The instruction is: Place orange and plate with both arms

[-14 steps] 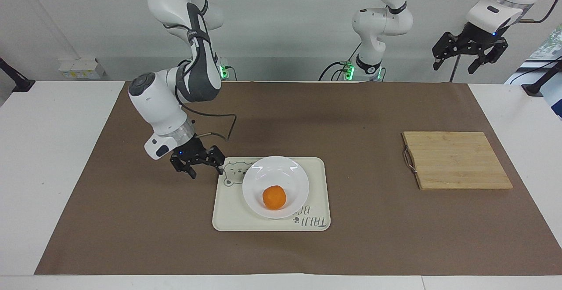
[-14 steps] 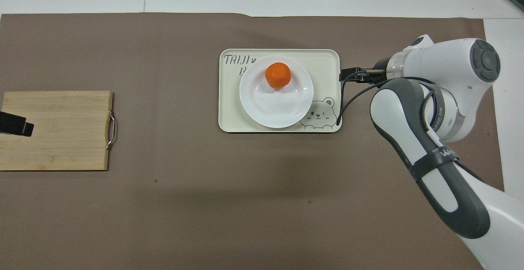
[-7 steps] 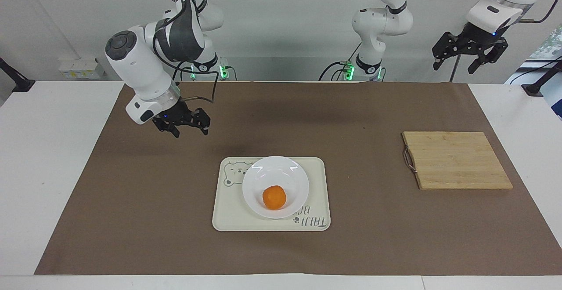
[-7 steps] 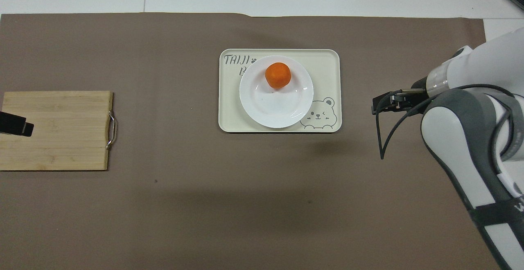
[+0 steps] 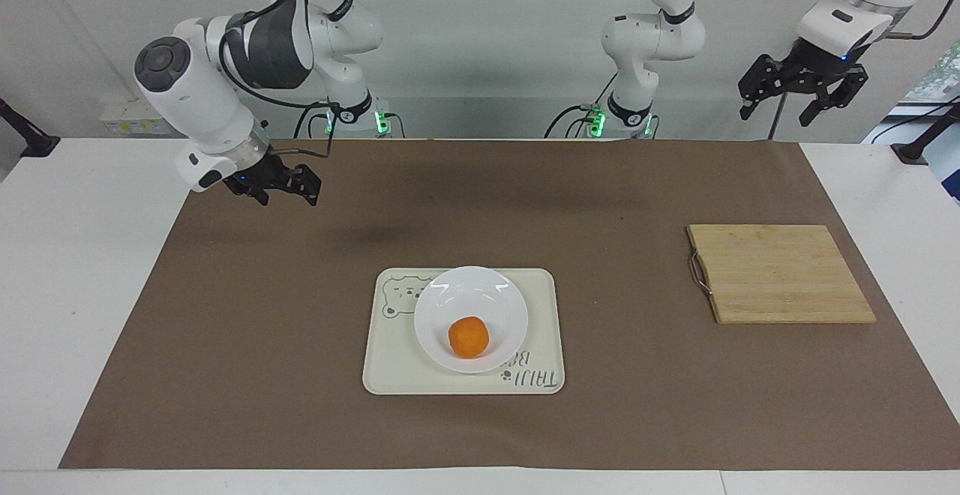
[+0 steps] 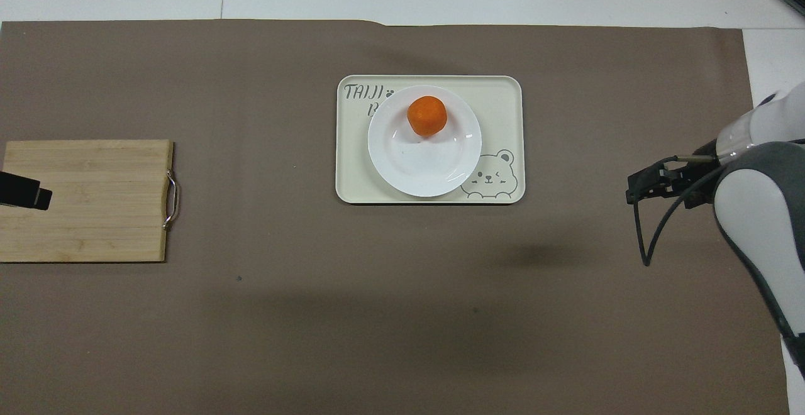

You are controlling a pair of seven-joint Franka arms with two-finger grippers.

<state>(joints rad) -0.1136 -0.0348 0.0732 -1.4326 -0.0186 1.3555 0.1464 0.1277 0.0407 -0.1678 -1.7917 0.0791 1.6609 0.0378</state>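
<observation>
The orange [image 5: 469,337] lies in the white plate [image 5: 480,292], on the part of it farther from the robots. The plate rests on a cream bear-print tray [image 5: 541,294] at mid-table. They also show in the overhead view: orange [image 6: 427,116], plate [image 6: 427,170], tray [image 6: 503,100]. My right gripper [image 5: 289,196] is open and empty, raised over the brown mat toward the right arm's end, well clear of the tray; it also shows in the overhead view [image 6: 635,190]. My left gripper [image 5: 780,109] is open and empty, waiting high over the left arm's end.
A wooden board [image 5: 780,274] with a metal handle lies toward the left arm's end; in the overhead view the left gripper's tip [image 6: 25,192] shows over the board [image 6: 94,214]. A brown mat [image 5: 600,420] covers the table.
My right gripper has pulled away from the tray's edge, rising and moving back toward the right arm's base. Orange, plate, tray and left arm have not moved.
</observation>
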